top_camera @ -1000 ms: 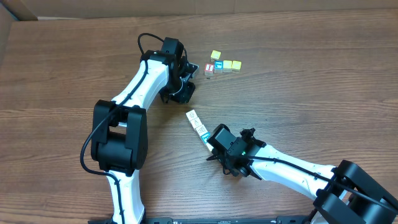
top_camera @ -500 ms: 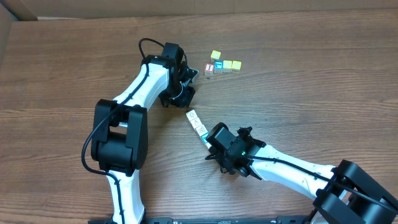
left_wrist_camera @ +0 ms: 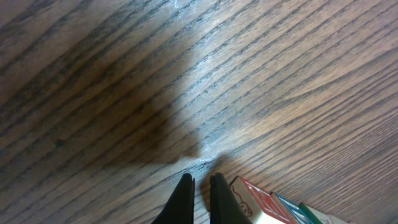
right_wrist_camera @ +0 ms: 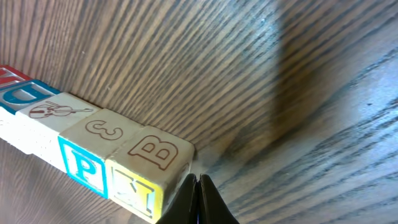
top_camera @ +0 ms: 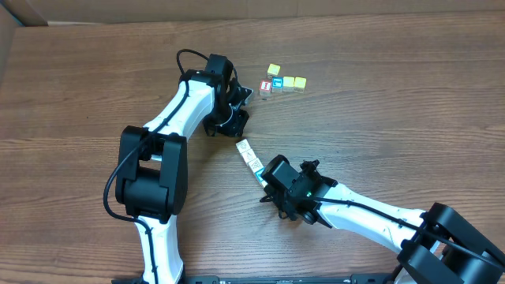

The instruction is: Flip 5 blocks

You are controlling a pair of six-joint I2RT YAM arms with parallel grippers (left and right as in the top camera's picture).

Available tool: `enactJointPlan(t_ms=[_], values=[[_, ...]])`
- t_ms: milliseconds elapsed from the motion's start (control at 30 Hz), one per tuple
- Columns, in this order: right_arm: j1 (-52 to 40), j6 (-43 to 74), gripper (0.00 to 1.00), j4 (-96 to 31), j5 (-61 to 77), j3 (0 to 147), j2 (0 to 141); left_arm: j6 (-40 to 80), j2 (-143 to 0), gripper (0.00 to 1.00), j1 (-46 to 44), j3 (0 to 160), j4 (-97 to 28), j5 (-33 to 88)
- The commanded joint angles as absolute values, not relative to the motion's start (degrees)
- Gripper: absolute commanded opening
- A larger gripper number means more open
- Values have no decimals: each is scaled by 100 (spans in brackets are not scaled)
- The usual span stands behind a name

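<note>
The blocks (top_camera: 249, 156) lie in a tight diagonal row between my two grippers. In the right wrist view the row (right_wrist_camera: 81, 134) shows a "B" top, a yellow front face and a blue "P". My right gripper (right_wrist_camera: 198, 182) is shut, its tips against the end face of the "B" block. In the left wrist view the row's other end (left_wrist_camera: 252, 200) shows a red-bordered face just right of my left gripper (left_wrist_camera: 201, 182), which is shut with nothing between its fingers. Seen from overhead, the left gripper (top_camera: 237, 132) stands at the row's upper end and the right gripper (top_camera: 266, 177) covers its lower end.
A second cluster of small cubes (top_camera: 283, 82) sits at the back right of the left gripper, among them one with a red "I" (top_camera: 266, 87) and a yellow one (top_camera: 273, 69). Bare wooden table (top_camera: 394, 118) lies all round.
The left gripper has dropped slightly toward the row's upper end, and the right gripper has edged a little left. The row of blocks has not moved.
</note>
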State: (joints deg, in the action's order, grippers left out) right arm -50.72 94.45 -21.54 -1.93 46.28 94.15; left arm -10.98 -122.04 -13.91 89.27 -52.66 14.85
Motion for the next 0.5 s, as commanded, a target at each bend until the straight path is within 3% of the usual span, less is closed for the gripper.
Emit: enactJointPlan(t_ms=[0, 467], values=[[-5107, 9456, 4, -2078, -272, 4611, 9430, -1243, -12252, 4, -1428, 8912, -5269, 1616], [-5105, 9459, 4, -2060, -274, 4613, 9430, -1251, -12252, 4, -1428, 8912, -5332, 1616]])
